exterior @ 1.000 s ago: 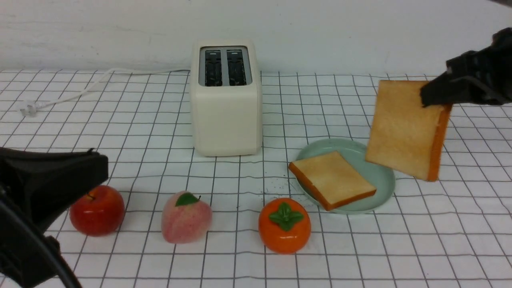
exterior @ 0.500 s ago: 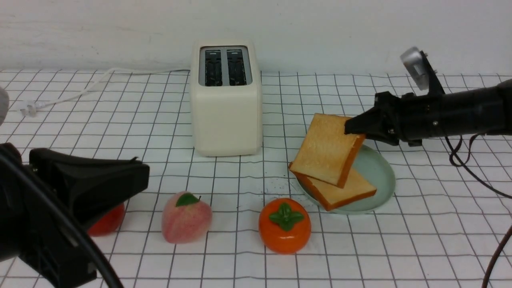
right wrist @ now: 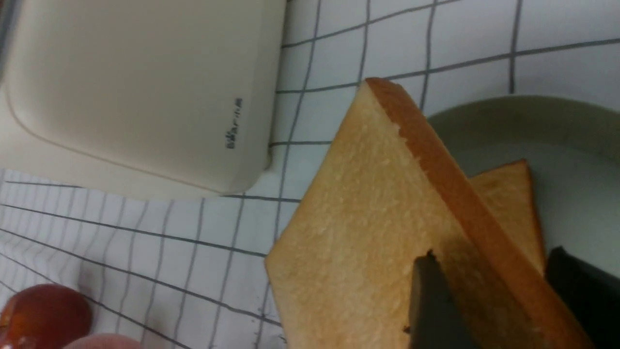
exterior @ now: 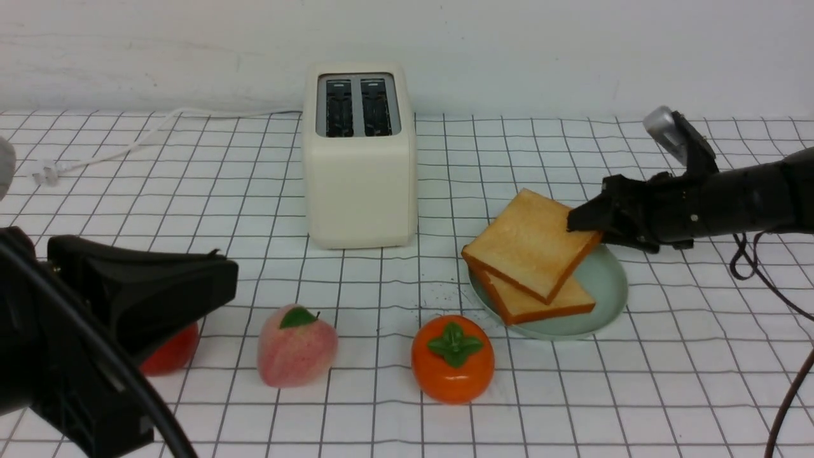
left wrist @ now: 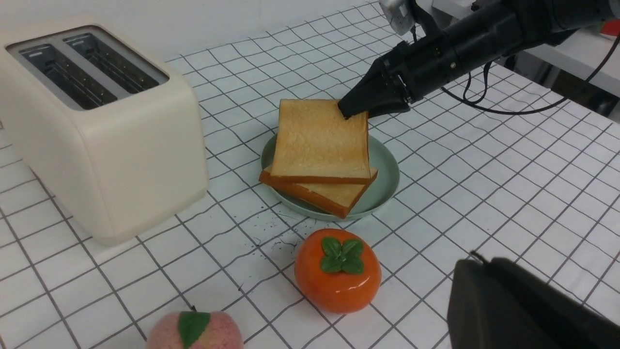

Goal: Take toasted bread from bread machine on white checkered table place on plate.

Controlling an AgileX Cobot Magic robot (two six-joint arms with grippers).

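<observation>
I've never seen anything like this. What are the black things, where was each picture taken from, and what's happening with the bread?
They are a robot's two arms, each ending in a pincer. One picture looks forward from between the arms; the other two come from cameras on the wrists. The right pincer is letting go of one toast slice at its corner, tilted onto a second slice on the plate. The toaster is empty. The left pincer holds nothing. Three fruits lie on the checkered table.

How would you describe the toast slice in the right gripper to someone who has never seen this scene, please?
Start at the cream toaster; to its right sits a mint-green plate. Yours is the upper slice, tilted over the flat lower slice, one corner being released by the right gripper.
</observation>
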